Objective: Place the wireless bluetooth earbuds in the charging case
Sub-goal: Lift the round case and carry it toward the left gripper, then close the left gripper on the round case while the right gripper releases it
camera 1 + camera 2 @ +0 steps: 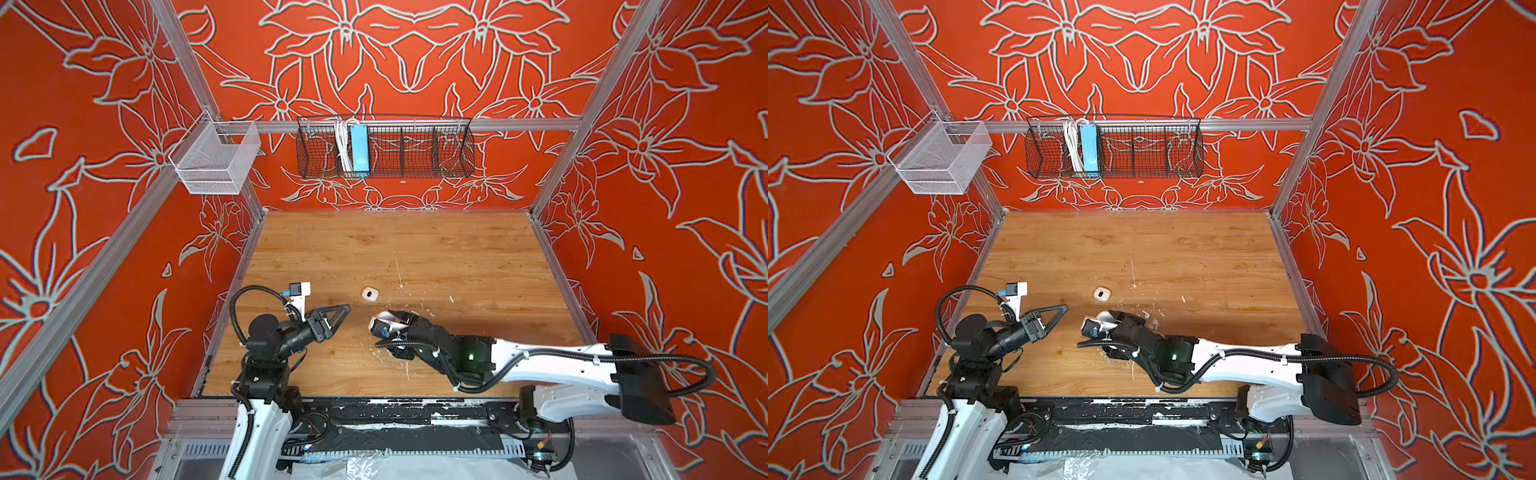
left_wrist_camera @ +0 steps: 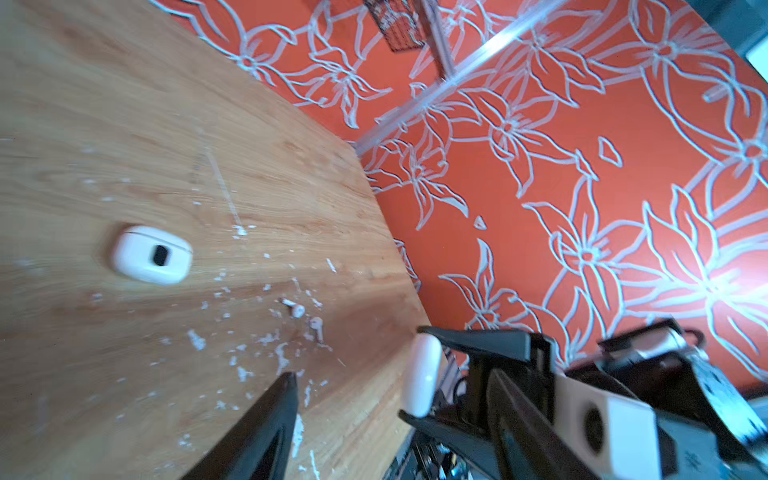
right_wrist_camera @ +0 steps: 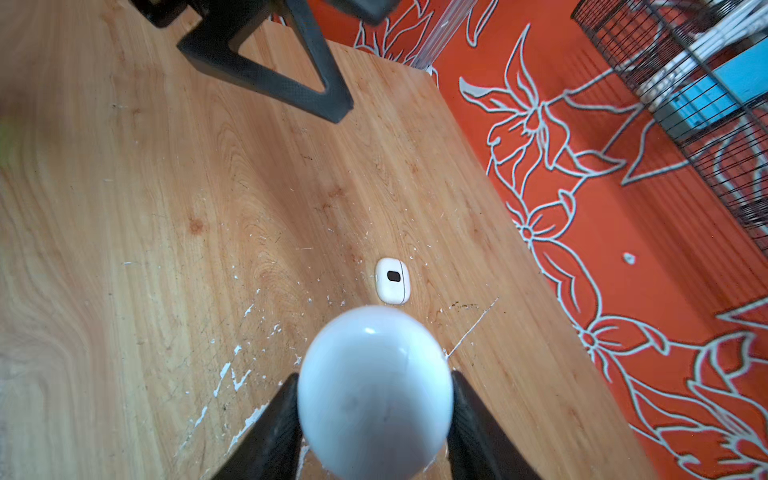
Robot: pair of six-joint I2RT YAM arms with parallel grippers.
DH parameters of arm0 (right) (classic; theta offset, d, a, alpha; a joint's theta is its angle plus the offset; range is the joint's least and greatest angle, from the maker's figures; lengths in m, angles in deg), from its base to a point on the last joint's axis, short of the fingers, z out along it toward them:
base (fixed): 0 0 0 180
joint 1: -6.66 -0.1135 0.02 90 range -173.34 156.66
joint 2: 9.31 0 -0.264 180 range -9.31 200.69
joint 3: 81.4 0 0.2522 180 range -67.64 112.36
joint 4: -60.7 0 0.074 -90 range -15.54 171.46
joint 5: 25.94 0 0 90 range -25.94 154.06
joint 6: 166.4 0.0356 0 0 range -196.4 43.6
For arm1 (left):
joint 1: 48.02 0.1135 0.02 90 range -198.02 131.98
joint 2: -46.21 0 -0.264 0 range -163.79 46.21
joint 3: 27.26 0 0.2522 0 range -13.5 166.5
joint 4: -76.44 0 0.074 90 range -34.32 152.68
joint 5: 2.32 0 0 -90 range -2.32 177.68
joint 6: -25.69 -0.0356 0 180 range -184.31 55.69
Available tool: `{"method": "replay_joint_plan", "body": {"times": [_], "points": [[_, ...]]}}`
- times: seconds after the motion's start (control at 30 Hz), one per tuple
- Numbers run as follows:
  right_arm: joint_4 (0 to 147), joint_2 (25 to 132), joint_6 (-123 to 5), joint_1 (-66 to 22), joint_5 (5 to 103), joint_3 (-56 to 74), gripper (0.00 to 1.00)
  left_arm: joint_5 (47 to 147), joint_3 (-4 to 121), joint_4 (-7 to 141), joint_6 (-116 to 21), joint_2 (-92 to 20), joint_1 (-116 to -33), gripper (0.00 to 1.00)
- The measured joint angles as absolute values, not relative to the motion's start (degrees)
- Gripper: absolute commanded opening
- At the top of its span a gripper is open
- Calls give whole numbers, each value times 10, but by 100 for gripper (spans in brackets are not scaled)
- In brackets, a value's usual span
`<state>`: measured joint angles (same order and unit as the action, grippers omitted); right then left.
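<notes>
Wood-grain counter [image 1: 415, 241] forms the floor of a stall with red flower-patterned walls. Its near half is dotted with white flecks [image 3: 224, 374]. Two tiny white earbuds [image 2: 297, 310] lie on the counter just beside each other among those flecks. They are near the middle of the counter and close to the right of the right hand's fingers. A small white case [image 1: 369, 294] with a dark oval spot and a thin seam near one end lies flat and closed. It sits a little farther back and to the left of the earbuds, and nothing touches it.

The right hand [image 3: 374, 376] reaches in from the right and is clenched on a smooth white disc [image 3: 374, 403]. One black finger presses against each side of the disc, holding it above the counter. Whether the disc or the small white case is the charging case, I cannot tell.

The left hand [image 1: 346, 309] hovers over the near left part of the counter and points toward the disc without touching it. Its fingers stand apart with nothing between them.

On the far wall hangs a black wire basket [image 1: 415, 156] holding a blue power strip [image 1: 359, 151] and a bundled white cable [image 1: 343, 147]. A silver mesh basket [image 1: 216, 160] hangs at the far left corner.
</notes>
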<state>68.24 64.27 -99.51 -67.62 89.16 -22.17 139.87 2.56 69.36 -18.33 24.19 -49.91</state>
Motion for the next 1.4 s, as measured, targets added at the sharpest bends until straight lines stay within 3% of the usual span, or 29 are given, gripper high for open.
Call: {"method": "replay_joint_plan", "body": {"times": [0.33, 0.93, 1.0, 1.07, 1.1, 1.4], "points": [[609, 524, -1094, -688, 873, -282, 35, 1366, 32, 739, -289, 191, -702, 59], [602, 538, -1120, -755, 877, -282, 36, 1315, 31, 755, -407, 202, -803, 46], [602, 547, -1123, -758, 885, -282, 36, 1311, 31, 752, -412, 202, -806, 49], [602, 553, -1124, -759, 895, -282, 36, 1304, 31, 750, -421, 205, -809, 64], [602, 553, -1124, -759, 899, -282, 36, 1299, 31, 748, -420, 208, -809, 66], [592, 538, -1113, -755, 923, -287, 36, 1233, 31, 708, -420, 244, -810, 65]]}}
